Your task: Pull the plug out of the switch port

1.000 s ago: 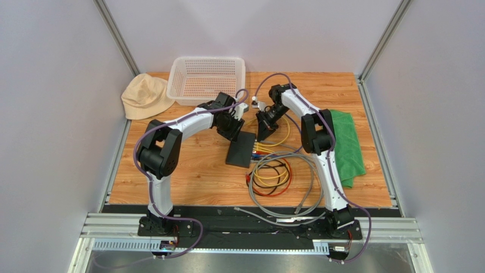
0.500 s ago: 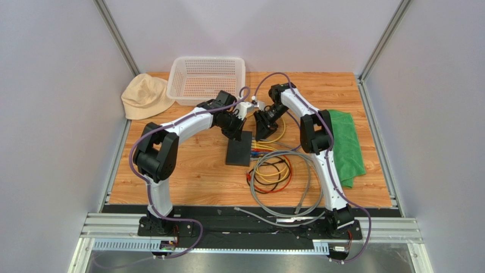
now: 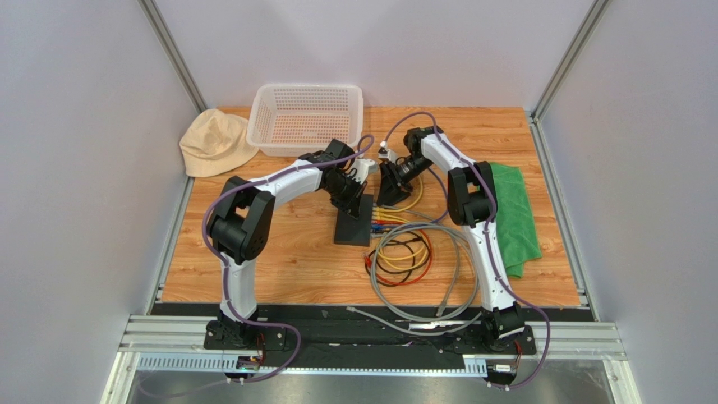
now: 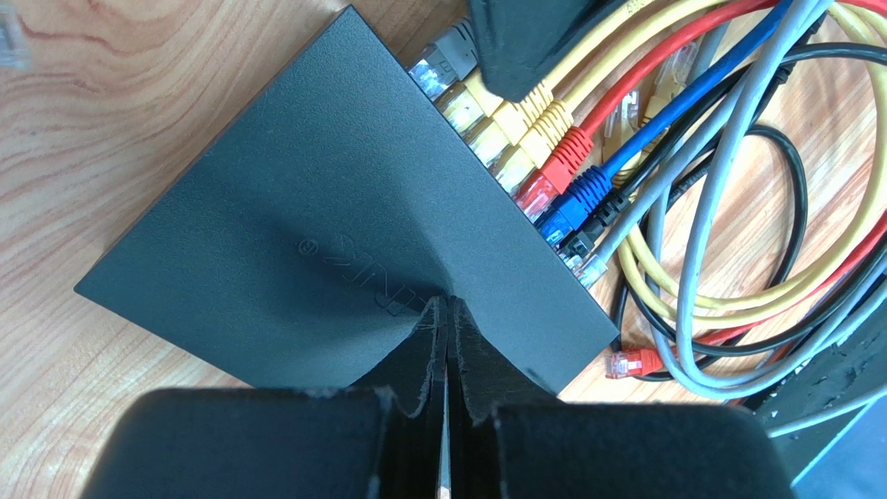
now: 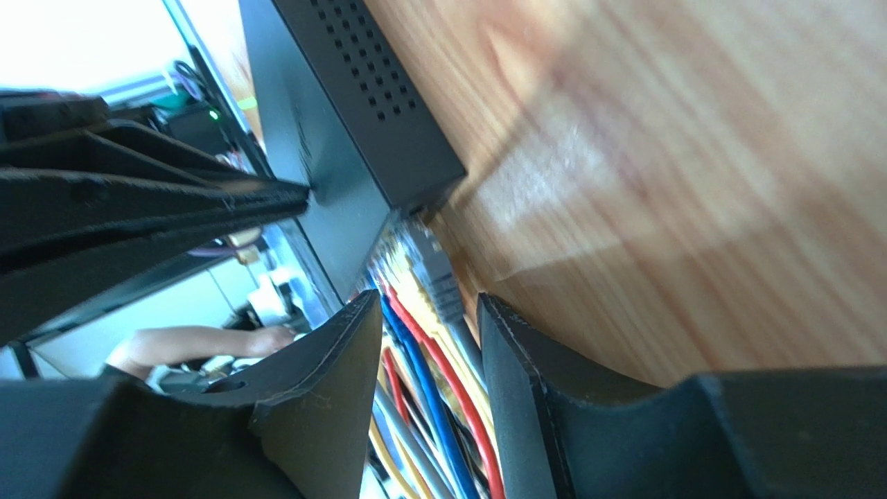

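While the left jaws, shut on nothing, rest tip-down on the black switch (image 4: 312,208) at the middle of the surface (image 3: 286,252), the right jaws stand apart astride the grey plug (image 5: 435,272). It sits in the switch's end port.

Light bright, even | overhead view sharp | right wrist view blurred, glare on table (image 5: 583,198) | shadows soft

The switch (image 4: 312,229) is smooth, matt black plastic. The table (image 3: 286,252) is grained wood with a slight sheen. The cables (image 4: 718,166) have glossy jackets, and their plugs (image 4: 427,75) are clear plastic. The left fingers (image 4: 474,364) look matt and rough-edged. The basket (image 3: 305,118) is white plastic mesh, the towel (image 3: 514,215) green cloth.
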